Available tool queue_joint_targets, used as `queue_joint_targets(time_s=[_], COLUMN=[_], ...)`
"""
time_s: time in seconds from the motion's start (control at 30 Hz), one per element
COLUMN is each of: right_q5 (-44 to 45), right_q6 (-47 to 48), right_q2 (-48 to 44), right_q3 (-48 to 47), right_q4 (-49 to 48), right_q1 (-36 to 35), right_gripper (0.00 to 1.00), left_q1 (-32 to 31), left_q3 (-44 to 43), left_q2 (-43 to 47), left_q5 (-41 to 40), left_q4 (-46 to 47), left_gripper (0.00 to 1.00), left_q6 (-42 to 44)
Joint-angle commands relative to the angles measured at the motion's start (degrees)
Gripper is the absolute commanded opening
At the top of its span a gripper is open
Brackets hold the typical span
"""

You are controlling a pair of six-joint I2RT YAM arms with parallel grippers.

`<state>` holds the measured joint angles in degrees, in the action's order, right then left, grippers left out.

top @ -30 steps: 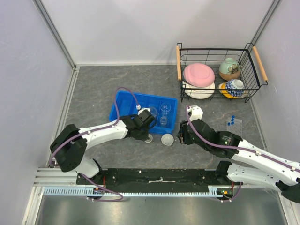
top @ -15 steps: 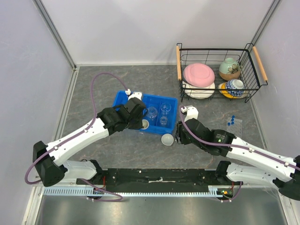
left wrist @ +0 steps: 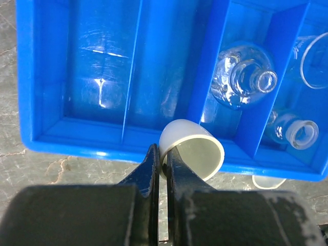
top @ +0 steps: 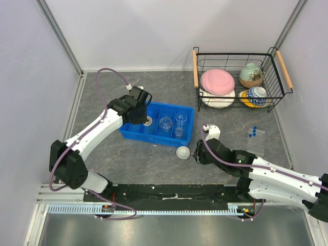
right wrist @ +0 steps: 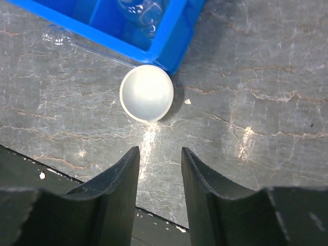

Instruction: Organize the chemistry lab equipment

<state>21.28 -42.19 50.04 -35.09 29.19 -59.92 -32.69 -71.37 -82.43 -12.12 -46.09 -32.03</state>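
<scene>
A small white dish [left wrist: 192, 156] is being pinched by its rim between the closed fingers of the left gripper [left wrist: 164, 154] and is being held tilted on edge over the blue divided tray [left wrist: 31, 102]. A glass flask [left wrist: 246, 82] and a small beaker [left wrist: 293, 134] are being kept in the tray's compartments. The right gripper [right wrist: 159, 154] is being held partly open and empty above the table. A second white dish [right wrist: 147, 93] is lying mouth-up just beyond its fingertips, beside the tray's corner. Blue-capped tubes [top: 253, 132] are being held in a clear rack [top: 259, 144], well apart to the right.
</scene>
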Motion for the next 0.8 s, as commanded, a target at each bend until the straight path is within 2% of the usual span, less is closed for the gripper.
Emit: queue_joint_targets(time_s=[0.0, 0.33, 0.77], right_q5=[1.0, 0.6, -0.4], right_q6=[-6.9, -11.3, -10.8], right_q2=[-4.1, -5.5, 1.8], right_q3=[5.4, 13.5, 18.0], right_q4=[-6.0, -13.5, -30.2], right_q1=[-0.4, -0.5, -0.6], right_gripper=[0.45, 0.45, 0.48], left_q1=[1.6, 6.1, 8.5], left_q3=[-4.0, -7.6, -10.6], left_q2=[-3.8, -11.4, -20.9], left_q5=[2.7, 3.9, 5.4], left_q4=[3.7, 6.2, 10.1], left_gripper=[0.02, 0.02, 0.02], left_q6=[2.5, 1.9, 1.9])
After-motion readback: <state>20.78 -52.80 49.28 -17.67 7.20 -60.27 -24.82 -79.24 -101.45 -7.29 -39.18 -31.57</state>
